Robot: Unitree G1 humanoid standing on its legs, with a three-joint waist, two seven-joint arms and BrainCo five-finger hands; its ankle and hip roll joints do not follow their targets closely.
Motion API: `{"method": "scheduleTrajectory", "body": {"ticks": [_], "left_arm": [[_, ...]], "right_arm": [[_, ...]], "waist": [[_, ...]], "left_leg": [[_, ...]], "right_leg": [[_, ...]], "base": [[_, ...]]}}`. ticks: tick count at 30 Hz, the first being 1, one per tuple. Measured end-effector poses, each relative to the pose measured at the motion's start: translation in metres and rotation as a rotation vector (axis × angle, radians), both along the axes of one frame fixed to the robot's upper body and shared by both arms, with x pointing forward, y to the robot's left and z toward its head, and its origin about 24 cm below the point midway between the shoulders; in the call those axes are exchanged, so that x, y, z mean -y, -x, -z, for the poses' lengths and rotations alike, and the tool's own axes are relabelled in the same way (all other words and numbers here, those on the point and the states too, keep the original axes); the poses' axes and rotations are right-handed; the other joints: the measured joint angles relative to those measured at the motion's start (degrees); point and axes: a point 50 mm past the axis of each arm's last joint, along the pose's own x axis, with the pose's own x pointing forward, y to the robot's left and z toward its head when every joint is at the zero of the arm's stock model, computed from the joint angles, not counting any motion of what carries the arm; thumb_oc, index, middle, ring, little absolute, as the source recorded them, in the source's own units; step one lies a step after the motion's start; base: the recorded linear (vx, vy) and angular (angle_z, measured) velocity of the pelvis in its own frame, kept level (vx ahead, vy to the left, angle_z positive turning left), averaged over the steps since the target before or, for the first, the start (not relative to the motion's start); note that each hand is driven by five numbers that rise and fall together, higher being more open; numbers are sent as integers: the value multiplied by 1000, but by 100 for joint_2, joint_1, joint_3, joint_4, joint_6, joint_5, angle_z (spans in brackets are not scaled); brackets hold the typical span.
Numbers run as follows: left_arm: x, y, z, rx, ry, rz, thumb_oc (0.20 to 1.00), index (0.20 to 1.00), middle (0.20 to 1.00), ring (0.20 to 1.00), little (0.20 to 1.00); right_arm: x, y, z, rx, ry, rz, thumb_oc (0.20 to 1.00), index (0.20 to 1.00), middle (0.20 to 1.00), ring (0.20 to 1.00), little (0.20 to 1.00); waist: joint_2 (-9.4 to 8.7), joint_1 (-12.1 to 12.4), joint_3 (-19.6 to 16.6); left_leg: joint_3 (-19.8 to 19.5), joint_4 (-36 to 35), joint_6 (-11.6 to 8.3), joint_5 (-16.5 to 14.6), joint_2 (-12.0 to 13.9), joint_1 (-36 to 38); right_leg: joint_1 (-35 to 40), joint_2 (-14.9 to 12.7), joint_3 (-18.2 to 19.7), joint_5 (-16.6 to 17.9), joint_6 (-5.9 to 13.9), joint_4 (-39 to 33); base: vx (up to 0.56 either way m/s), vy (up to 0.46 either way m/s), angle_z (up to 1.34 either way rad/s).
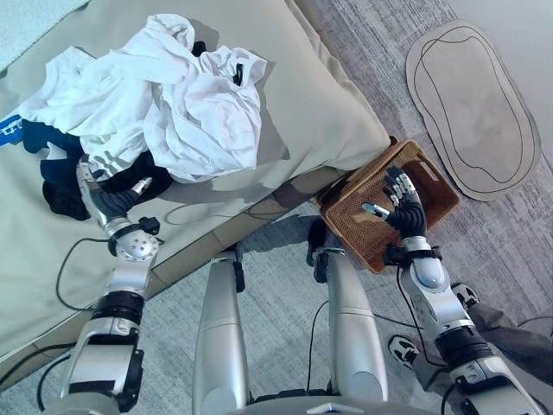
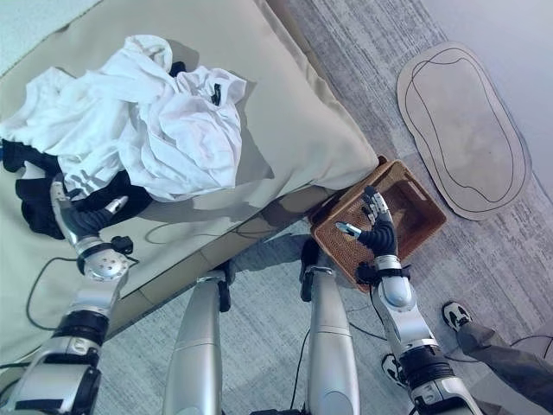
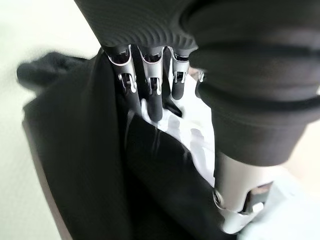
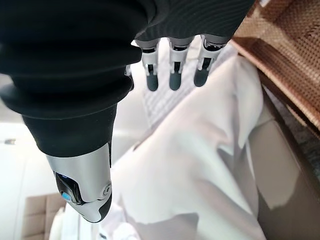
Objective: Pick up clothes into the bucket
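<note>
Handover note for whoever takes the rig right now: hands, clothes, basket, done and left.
Left hand: at the near edge of the clothes pile, fingers straight, reaching into the black garment; no grasp visible.
Right hand: open, holding nothing, hovering over the wicker basket.
Clothes: white clothes heaped with the dark pieces on the beige cushion.
Basket: on the floor beside the cushion's corner; no clothes visible in it in the head views.
Done: nothing in the basket yet.
Left: grasp each garment, carry it to the basket, repeat until the cushion is cleared.
</note>
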Motion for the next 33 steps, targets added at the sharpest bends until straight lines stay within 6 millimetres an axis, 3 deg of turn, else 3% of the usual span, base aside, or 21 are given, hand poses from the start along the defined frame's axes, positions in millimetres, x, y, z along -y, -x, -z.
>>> {"method": "scheduleTrajectory", "body": {"ticks": [4, 15, 25, 31, 32, 33], "left_arm": [[-14, 3, 0, -14, 39, -57, 1000, 1000, 1000, 1000, 1000], [-15, 2, -4, 49, 95, -111, 1000, 1000, 1000, 1000, 1000], [-14, -3, -3, 53, 195, -59, 1000, 1000, 1000, 1000, 1000], [-21, -10, 7, -108, 227, 19, 1000, 1000, 1000, 1000, 1000], [-22, -11, 4, -109, 228, 28, 940, 940, 940, 940, 940], [-23, -13, 1, -119, 225, 44, 253, 253, 253, 253, 253]], "right_arm": [[1, 7, 9, -31, -8, -14, 1000, 1000, 1000, 1000, 1000], [-3, 10, 12, -35, -22, -43, 1000, 1000, 1000, 1000, 1000], [-4, 11, 13, -40, -22, -52, 1000, 1000, 1000, 1000, 1000], [-4, 12, 14, -47, -20, -67, 1000, 1000, 1000, 1000, 1000], [-4, 12, 14, -46, -21, -69, 1000, 1000, 1000, 1000, 1000], [-4, 11, 14, -46, -20, -71, 1000, 1000, 1000, 1000, 1000]], "waist": [[-148, -39, -371], [-178, -29, -580], [-189, -23, -589], [-173, -23, -754], [-172, -18, -755], [-171, -18, -756]], "left_leg": [[-65, 101, 7, 4, -8, -328], [-146, 238, -15, -12, -21, -635], [-210, 254, -12, -10, -67, -690], [-214, 272, 18, 7, -110, -802], [-211, 274, 17, 7, -113, -802], [-212, 273, 17, 7, -117, -801]], "right_leg": [[-276, -15, -56, 3, -1, 87], [-491, -20, -109, 3, 0, 107], [-506, -51, -136, 5, 4, 137], [-621, -87, -134, 11, 12, 134], [-621, -90, -134, 11, 12, 134], [-621, -94, -134, 11, 12, 135]], "base": [[-1, 2, 5], [-1, 5, 1], [-5, 18, 2], [-6, 41, 1], [6, 35, 3], [10, 34, 1]]}}
